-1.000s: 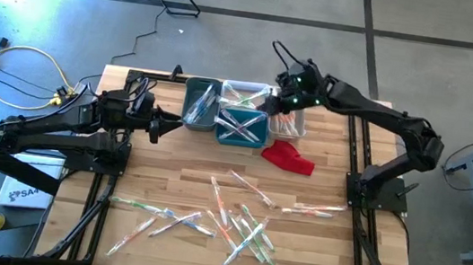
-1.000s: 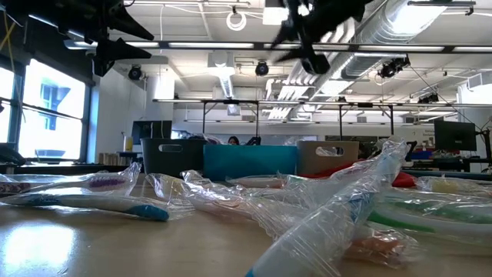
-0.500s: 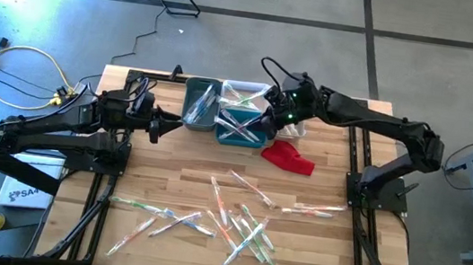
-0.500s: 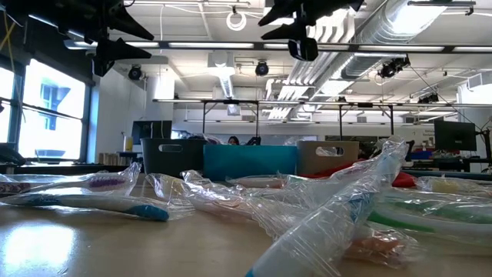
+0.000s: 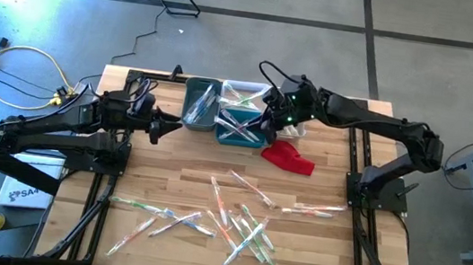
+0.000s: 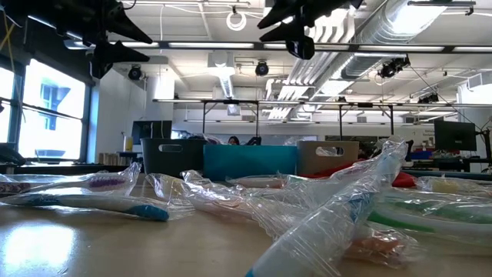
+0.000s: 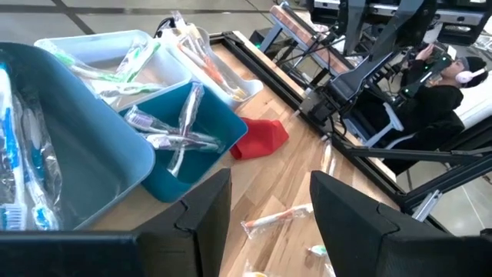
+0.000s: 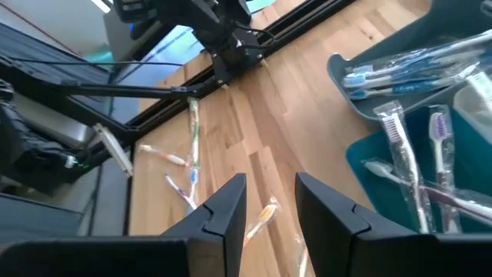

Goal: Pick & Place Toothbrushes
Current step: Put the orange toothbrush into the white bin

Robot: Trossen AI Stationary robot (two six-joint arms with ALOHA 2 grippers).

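Observation:
Many wrapped toothbrushes (image 5: 239,223) lie loose on the near half of the wooden table. Others lie in the bins at the far side: a grey-blue bin (image 5: 201,106), a teal bin (image 5: 241,129) and a white bin (image 5: 243,91). My right gripper (image 5: 266,127) hovers above the teal bin's right end (image 8: 400,177), slanting down, open and empty (image 8: 269,208). My left gripper (image 5: 161,129) waits above the table, left of the grey-blue bin. It is open and empty too (image 7: 269,208).
A crumpled red cloth (image 5: 289,157) lies right of the teal bin, a little nearer than my right gripper. Another pale bin (image 5: 290,121) with orange-handled brushes stands at the far right of the row. Bare wood shows between the bins and the scattered brushes.
My right gripper has swung from over the far-right bins toward the table's left and near edge, and has come over the teal bin's right end. It rolled about its own axis on the way. My left arm has kept still.

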